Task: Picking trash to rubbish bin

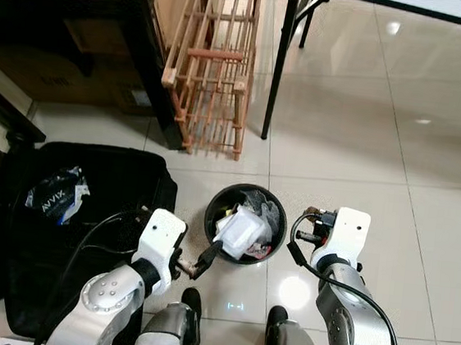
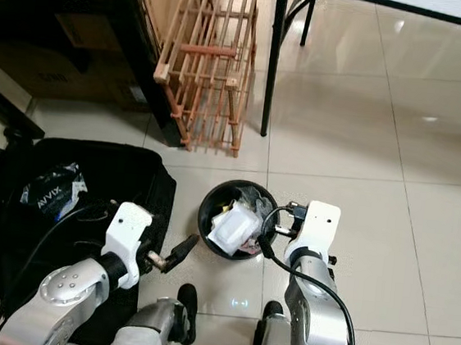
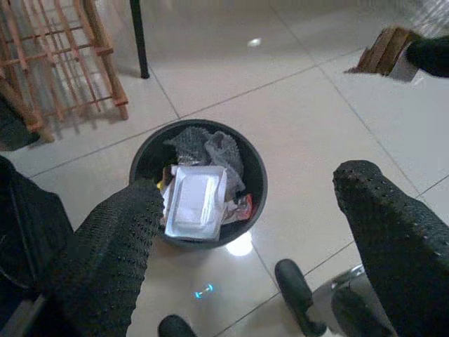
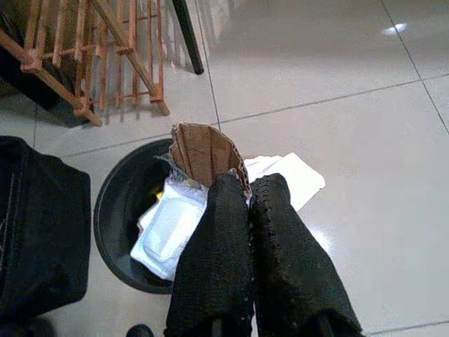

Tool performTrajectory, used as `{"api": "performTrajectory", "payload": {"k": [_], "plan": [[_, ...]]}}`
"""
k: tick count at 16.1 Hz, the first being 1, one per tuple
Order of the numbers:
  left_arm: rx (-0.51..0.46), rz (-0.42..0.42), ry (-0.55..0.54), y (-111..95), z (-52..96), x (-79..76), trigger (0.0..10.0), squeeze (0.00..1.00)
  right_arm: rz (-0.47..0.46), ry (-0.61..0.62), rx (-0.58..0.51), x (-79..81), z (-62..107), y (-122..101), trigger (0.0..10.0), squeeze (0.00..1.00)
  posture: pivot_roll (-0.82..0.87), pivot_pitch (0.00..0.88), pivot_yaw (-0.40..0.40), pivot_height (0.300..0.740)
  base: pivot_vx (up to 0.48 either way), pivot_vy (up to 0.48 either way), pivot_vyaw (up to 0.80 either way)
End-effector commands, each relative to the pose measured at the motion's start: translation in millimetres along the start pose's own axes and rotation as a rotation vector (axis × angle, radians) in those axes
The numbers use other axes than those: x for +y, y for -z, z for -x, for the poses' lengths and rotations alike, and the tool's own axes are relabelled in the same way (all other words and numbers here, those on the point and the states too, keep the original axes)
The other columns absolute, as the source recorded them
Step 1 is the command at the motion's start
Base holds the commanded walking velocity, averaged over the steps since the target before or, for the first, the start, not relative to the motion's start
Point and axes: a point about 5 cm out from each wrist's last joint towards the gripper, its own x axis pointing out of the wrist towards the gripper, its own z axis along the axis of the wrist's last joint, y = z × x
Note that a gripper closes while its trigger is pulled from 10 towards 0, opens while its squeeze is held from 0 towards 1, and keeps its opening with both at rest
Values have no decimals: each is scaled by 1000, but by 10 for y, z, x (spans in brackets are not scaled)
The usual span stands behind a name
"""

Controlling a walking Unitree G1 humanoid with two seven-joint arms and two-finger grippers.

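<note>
The black round rubbish bin [image 1: 210,211] stands on the tiled floor just ahead of my feet. Inside lie a white plastic container [image 1: 243,227] and crumpled grey trash [image 3: 203,146]. My left gripper [image 1: 209,257] hovers by the bin's near left rim, its fingers [image 3: 116,239] wide apart and empty. My right gripper [image 4: 249,186] is beside the bin's right rim, shut on a torn piece of brown cardboard [image 4: 205,153]. A white sheet [image 4: 295,179] shows just behind the cardboard; I cannot tell whether it is held too.
A wooden slatted rack [image 1: 213,64] leans behind the bin, next to a black table leg [image 1: 279,62]. A black bag [image 1: 114,185] with a plastic packet [image 1: 59,192] lies on the left. Open tiled floor [image 1: 395,173] spreads to the right.
</note>
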Motion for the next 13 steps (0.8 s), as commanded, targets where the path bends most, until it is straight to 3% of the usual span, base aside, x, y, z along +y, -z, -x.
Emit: {"api": "performTrajectory", "payload": {"k": [1,5,7,8,13], "plan": [[13,-7,-1,30,16,-3,10000,0,-14,-7,52,68,28,122,10000,0,78,370,78,740,0,0,0],[10,-3,-1,29,7,-12,10000,0,4,-14,39,77,33,108,10000,0,70,359,68,740,0,0,0],[-19,6,-5,-2,-30,-20,10000,0,71,-30,-81,113,56,-55,10000,0,63,342,61,740,0,0,0],[-30,7,-3,-15,-50,-23,10000,0,75,-33,-85,117,59,-70,10000,0,59,337,59,740,0,0,0],[-33,-5,3,-16,-115,-27,10000,0,96,-36,-103,111,48,-98,10000,0,48,320,56,740,323,0,0]]}}
